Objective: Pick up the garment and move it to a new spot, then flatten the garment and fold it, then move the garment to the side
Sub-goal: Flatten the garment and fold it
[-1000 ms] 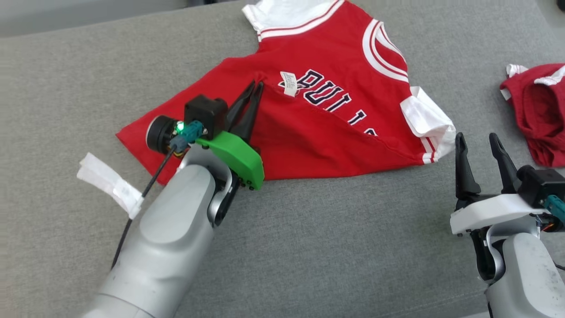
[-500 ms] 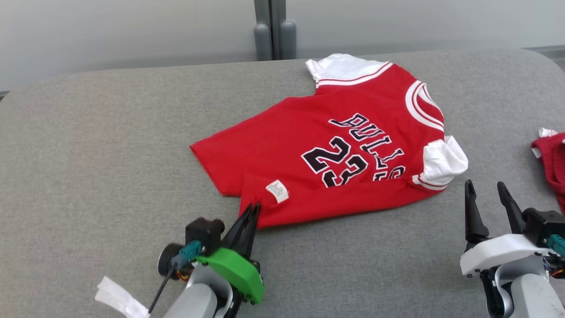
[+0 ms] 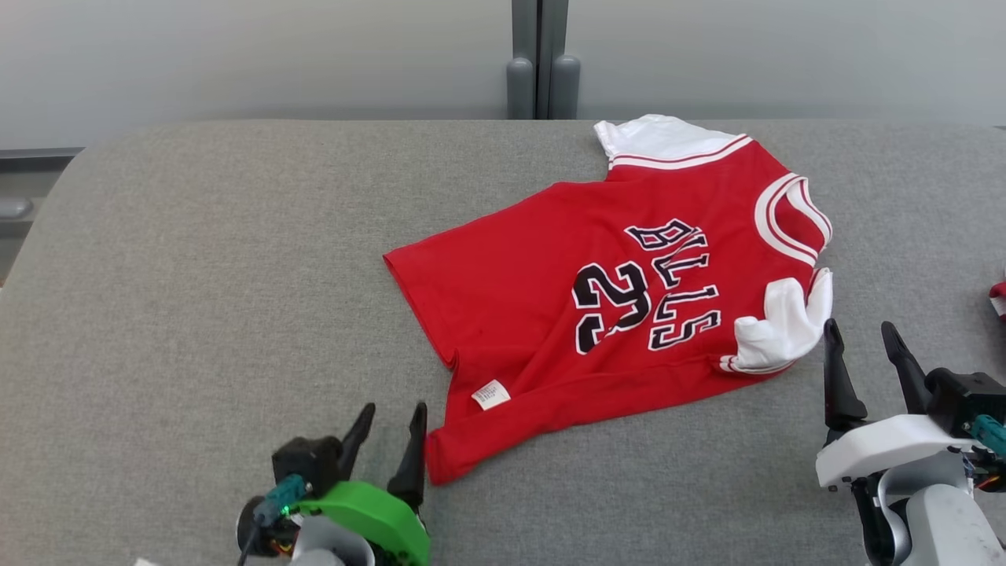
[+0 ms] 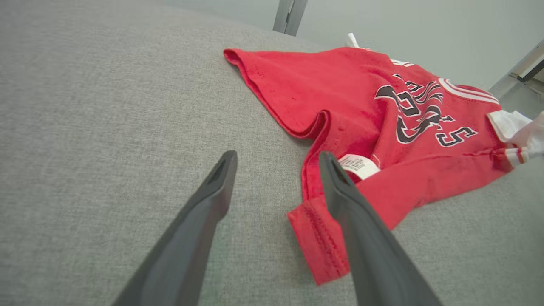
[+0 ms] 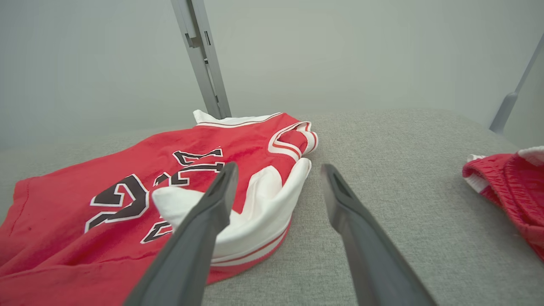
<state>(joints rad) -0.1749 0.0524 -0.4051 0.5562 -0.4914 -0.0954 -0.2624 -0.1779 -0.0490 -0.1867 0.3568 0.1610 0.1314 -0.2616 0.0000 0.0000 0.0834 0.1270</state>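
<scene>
In the head view the left claw point(image 3: 394, 413) stands open at the near edge of the grey surface point(image 3: 196, 275), its right finger just beside the near hem corner point(image 3: 444, 464) of the red shirt point(image 3: 550, 314). A second ago this claw was pinched shut on that hem, which lay folded over the chest. It has since drawn the flap back toward the robot and let go, so the number and lettering now show. The right claw point(image 3: 858, 330) is open as before and holds nothing, and the crumpled white sleeve point(image 3: 778, 334) sits just ahead of it to its left. In the left wrist view the corner point(image 4: 316, 250) lies free between the spread fingers, touching the right one, with a care label point(image 4: 357, 165) showing just beyond the right fingertip. In the right wrist view the bunched sleeve point(image 5: 263, 212) lies ahead, partly behind the left finger, and a second red garment point(image 5: 510, 187) lies well off to the right. The flattening seems partly done: the sleeve and the turned hem probably need smoothing before any fold.
</scene>
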